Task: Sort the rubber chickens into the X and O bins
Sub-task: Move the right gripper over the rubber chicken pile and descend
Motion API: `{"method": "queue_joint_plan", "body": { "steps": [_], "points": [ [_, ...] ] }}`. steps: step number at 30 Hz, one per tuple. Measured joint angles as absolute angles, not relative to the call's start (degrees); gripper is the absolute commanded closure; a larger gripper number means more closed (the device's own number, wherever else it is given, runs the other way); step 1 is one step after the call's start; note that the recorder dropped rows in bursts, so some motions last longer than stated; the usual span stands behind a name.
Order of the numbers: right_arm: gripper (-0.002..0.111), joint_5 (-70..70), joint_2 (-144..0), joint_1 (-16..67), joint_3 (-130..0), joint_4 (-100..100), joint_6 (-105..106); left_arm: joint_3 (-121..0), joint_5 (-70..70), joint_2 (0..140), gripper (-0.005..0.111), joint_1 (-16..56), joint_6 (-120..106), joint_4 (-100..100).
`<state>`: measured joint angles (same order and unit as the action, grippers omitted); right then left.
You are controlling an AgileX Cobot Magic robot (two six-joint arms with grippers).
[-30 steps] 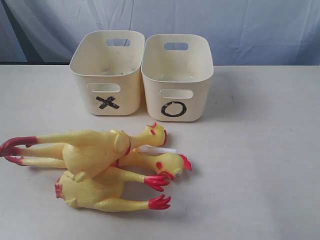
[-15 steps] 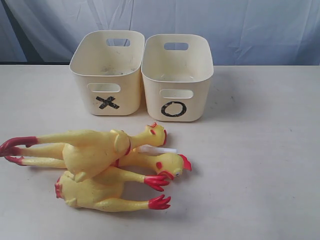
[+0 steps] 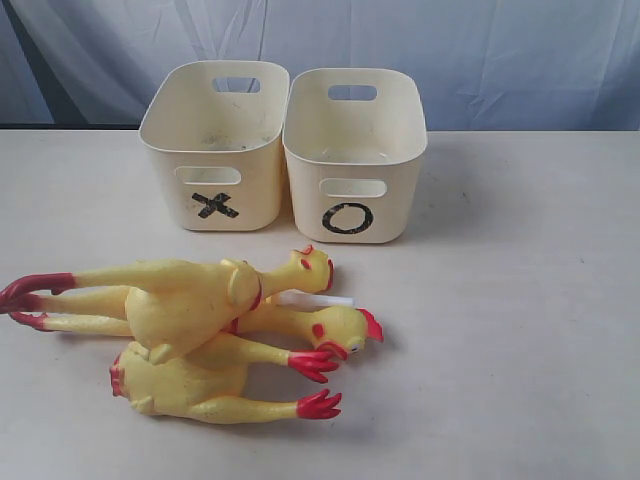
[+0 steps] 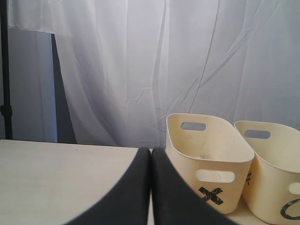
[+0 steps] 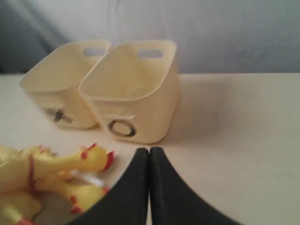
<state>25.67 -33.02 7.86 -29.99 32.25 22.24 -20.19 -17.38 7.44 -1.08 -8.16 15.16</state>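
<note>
Yellow rubber chickens with red combs and feet lie piled at the table's front left: one long chicken (image 3: 180, 295) on top, another (image 3: 215, 385) below it, and a third head (image 3: 345, 328) beside a white tube (image 3: 315, 299). The X bin (image 3: 215, 145) and the O bin (image 3: 352, 155) stand side by side behind them, both looking empty. Neither arm shows in the exterior view. My left gripper (image 4: 151, 151) is shut and empty, high over the table and well back from the X bin (image 4: 211, 152). The right gripper (image 5: 149, 150) is likewise shut and empty, with the chickens (image 5: 56, 164) to one side and the O bin (image 5: 133, 89) ahead.
The pale table (image 3: 520, 320) stretches bare to the right of the chickens and bins. A white curtain (image 3: 400, 40) hangs behind the table.
</note>
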Motion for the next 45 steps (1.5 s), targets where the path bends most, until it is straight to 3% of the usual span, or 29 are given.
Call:
{"method": "queue_joint_plan", "body": {
  "steps": [5, 13, 28, 30, 33, 35, 40, 45],
  "points": [
    [0.109, 38.12, -45.09, 7.88, -35.15, 54.20, 51.28, -20.19, -17.38, 7.44, 0.106, -1.08, -8.16, 15.16],
    [0.109, 43.14, -58.98, 10.72, -42.33, 58.25, 59.05, -20.19, -17.38, 7.44, 0.106, -1.08, -8.16, 15.16],
    [0.109, 19.55, -80.25, 36.78, -48.03, 40.30, 68.56, -20.19, -17.38, 7.44, 0.106, -1.08, -8.16, 15.16],
    [0.098, 15.72, -83.67, 38.26, -48.03, 40.20, 69.49, -20.19, -17.38, 7.44, 0.106, -1.08, -8.05, 15.16],
    [0.069, 13.09, -87.40, 39.77, -48.03, 40.20, 72.85, -20.19, -17.38, 7.44, 0.106, -1.08, -8.05, 15.16],
    [0.057, 10.21, -90.08, 41.62, -48.03, 40.20, 74.17, -20.19, -17.38, 7.44, 0.106, -1.08, -8.05, 15.16],
    [0.057, 4.06, -91.64, 43.41, -48.03, 44.99, 74.52, -20.19, -17.38, 7.44, 0.106, -1.08, -8.05, 15.16],
    [0.057, 9.41, -91.64, 43.34, -48.03, 50.41, 74.52, -20.19, -17.38, 7.44, 0.106, -1.08, -8.05, 15.16]
  ]
}}
